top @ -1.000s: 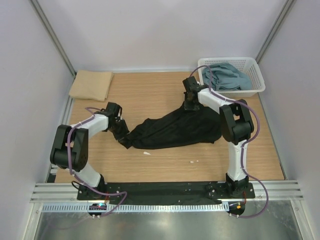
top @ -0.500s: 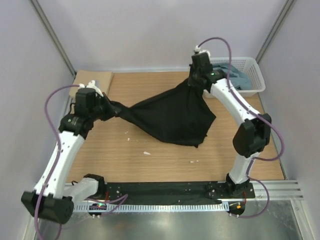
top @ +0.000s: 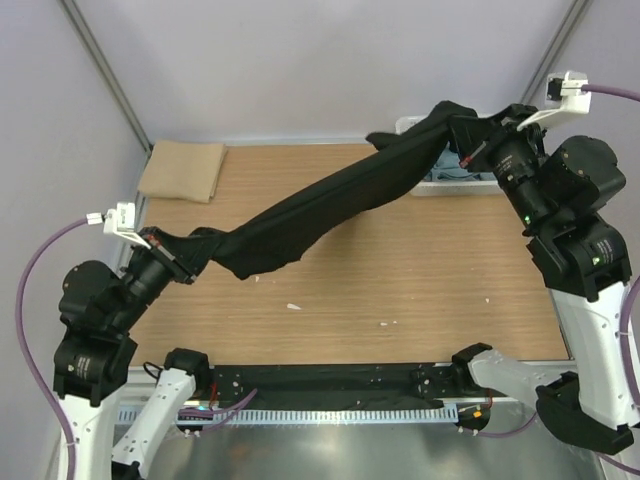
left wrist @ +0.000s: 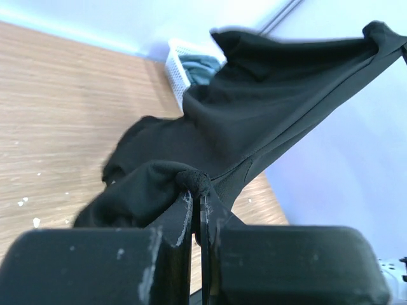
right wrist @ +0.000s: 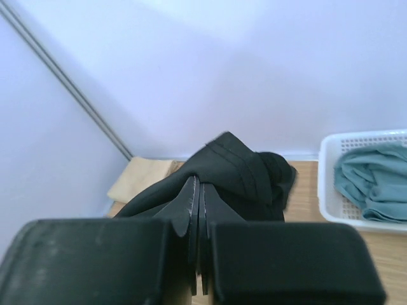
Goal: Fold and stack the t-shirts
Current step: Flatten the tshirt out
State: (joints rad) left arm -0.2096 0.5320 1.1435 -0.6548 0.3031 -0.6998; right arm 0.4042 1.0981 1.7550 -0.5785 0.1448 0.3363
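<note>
A black t-shirt (top: 320, 205) hangs stretched in the air between both arms, high above the table. My left gripper (top: 182, 262) is shut on its left end, the cloth bunched over the fingertips (left wrist: 191, 200). My right gripper (top: 462, 128) is shut on the other end at the upper right, with hemmed black cloth (right wrist: 238, 168) folded over its jaws. A folded tan t-shirt (top: 183, 170) lies at the back left corner. A blue-grey t-shirt (right wrist: 372, 181) lies crumpled in the basket.
The white lattice basket (top: 440, 185) stands at the back right, mostly hidden behind the right arm and the black cloth. Small white specks (top: 293, 306) lie on the wooden table (top: 430, 270). Walls close in the back and both sides.
Both arms rose and swung outward, lifting the black t-shirt off the table and pulling it into a long taut band. Both grippers closed on the cloth over the last second.
</note>
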